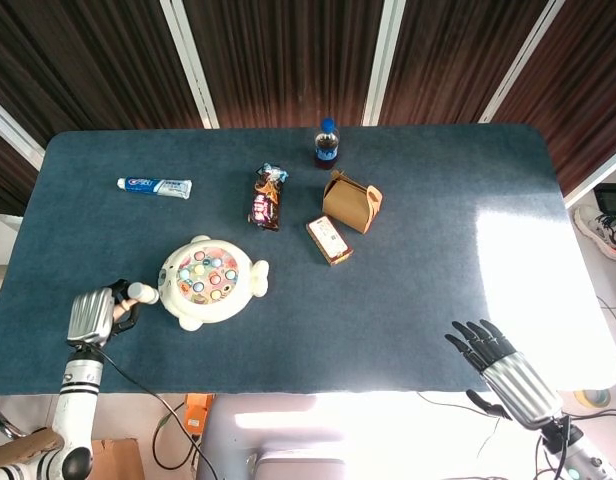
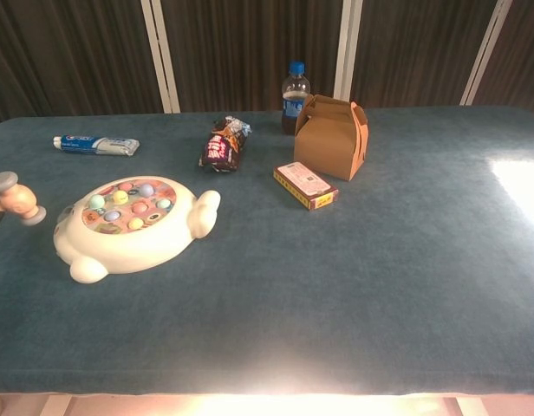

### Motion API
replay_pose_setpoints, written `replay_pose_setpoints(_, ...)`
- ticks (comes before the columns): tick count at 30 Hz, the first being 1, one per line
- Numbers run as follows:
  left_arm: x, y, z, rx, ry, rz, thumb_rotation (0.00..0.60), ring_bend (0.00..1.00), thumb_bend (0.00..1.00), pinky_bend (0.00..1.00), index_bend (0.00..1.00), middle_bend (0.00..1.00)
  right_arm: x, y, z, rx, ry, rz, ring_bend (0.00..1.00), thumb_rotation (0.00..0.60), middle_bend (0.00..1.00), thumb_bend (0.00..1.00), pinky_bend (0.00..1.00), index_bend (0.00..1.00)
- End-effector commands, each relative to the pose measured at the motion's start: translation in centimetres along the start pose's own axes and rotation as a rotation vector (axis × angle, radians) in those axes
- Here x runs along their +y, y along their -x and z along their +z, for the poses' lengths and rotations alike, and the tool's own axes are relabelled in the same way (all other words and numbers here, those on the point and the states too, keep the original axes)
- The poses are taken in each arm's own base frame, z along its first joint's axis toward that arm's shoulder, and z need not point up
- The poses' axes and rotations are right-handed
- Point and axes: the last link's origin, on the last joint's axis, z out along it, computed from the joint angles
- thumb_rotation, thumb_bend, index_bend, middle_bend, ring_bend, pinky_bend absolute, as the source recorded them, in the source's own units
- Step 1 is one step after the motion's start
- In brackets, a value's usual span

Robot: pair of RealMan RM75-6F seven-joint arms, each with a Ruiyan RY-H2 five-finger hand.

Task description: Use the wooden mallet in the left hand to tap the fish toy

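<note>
The fish toy (image 1: 208,281), cream with coloured buttons on top, lies on the blue table at the front left; the chest view shows the fish toy (image 2: 133,225) too. My left hand (image 1: 92,316) is off to the toy's left, near the table's front-left corner, and grips the wooden mallet (image 1: 138,294). In the chest view only the mallet head (image 2: 14,198) shows at the left edge, apart from the toy. My right hand (image 1: 500,362) hangs open past the table's front edge at the right, holding nothing.
A toothpaste tube (image 1: 155,186) lies at the back left. A snack bag (image 1: 266,197), a blue-capped bottle (image 1: 327,144), a brown carton box (image 1: 351,201) and a small flat box (image 1: 329,240) sit mid-table. Bright glare covers the table's right side.
</note>
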Motion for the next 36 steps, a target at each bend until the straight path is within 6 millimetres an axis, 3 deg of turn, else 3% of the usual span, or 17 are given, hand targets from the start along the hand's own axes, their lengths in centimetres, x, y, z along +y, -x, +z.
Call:
replay_pose_setpoints(1, -2.5, 3.2, -1.2, -0.053, 0.044, -0.009, 0.6, 0.54, 0.64, 0.58, 0.74, 0.6, 0.0, 0.0, 0.0, -0.002, 0.001, 0.001, 0.0, 0.6, 0.0, 0.24, 0.0, 0.0)
replay_pose_setpoints(12, -3.3, 5.7, -1.1, -0.128, 0.082, -0.037, 0.6, 0.5, 0.59, 0.55, 0.72, 0.58, 0.2, -0.2, -0.2, 0.003, 0.006, 0.004, 0.0, 0.6, 0.0, 0.24, 0.0, 0.0)
replay_pose_setpoints(27, -4.0, 5.5, -0.8, -0.131, 0.095, -0.064, 0.6, 0.47, 0.48, 0.52, 0.68, 0.56, 0.1, 0.0, -0.1, 0.0, 0.01, 0.004, 0.0, 0.6, 0.0, 0.24, 0.0, 0.0)
replay_pose_setpoints(36, -4.2, 5.3, -0.6, -0.14, 0.098, -0.057, 0.6, 0.39, 0.31, 0.45, 0.57, 0.5, 0.2, -0.1, -0.2, 0.005, 0.011, 0.005, 0.0, 0.6, 0.0, 0.24, 0.0, 0.0)
